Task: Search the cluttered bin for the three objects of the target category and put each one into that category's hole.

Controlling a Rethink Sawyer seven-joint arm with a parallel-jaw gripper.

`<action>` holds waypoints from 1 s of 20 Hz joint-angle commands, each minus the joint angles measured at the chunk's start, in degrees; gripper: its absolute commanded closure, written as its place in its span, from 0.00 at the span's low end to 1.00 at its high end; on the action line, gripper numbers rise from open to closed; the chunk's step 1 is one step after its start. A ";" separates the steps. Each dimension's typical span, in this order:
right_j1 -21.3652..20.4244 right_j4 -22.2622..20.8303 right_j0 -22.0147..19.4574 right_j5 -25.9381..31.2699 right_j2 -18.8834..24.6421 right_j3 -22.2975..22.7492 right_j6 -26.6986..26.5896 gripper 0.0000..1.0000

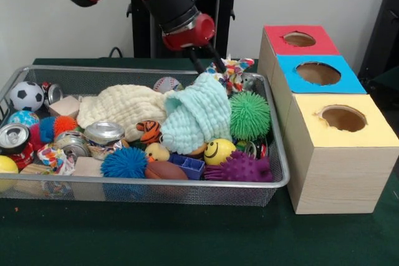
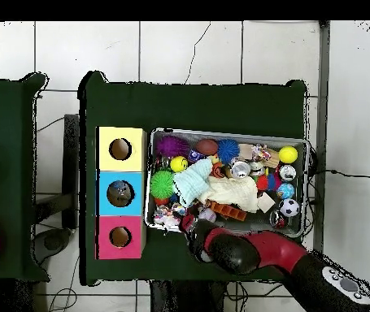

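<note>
Yellow box front, gripper behind mint cloth, hidden overhead

Even, fairly bright indoor light falls from above in the front view. The yellow-topped box casts a soft shadow toward 6 o'clock on the green table. No glare; edges slightly soft.

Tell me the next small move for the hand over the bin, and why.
Probably lift the hand a little, leaving the mint-green cloth where it lies. Its tips sit behind the cloth, by the colourful wrapper, and that cloth drapes over toys in the wire bin, beside the cream cloth. The tips are open, not pinching the cloth, so the hand can rise without it.
</note>
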 commanded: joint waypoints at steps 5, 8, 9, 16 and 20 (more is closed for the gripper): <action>-6.05 -17.08 23.73 -22.20 -29.63 -19.58 0.56 0.00; -2.63 -10.59 34.53 -32.09 -45.08 -24.40 -1.99 0.00; -0.33 -6.21 37.50 -35.69 -50.12 -25.81 -4.17 0.00; 12.97 26.87 48.56 -60.33 -70.56 -24.45 -18.04 0.00; 15.53 35.15 51.59 -68.69 -75.54 -22.70 -19.69 0.00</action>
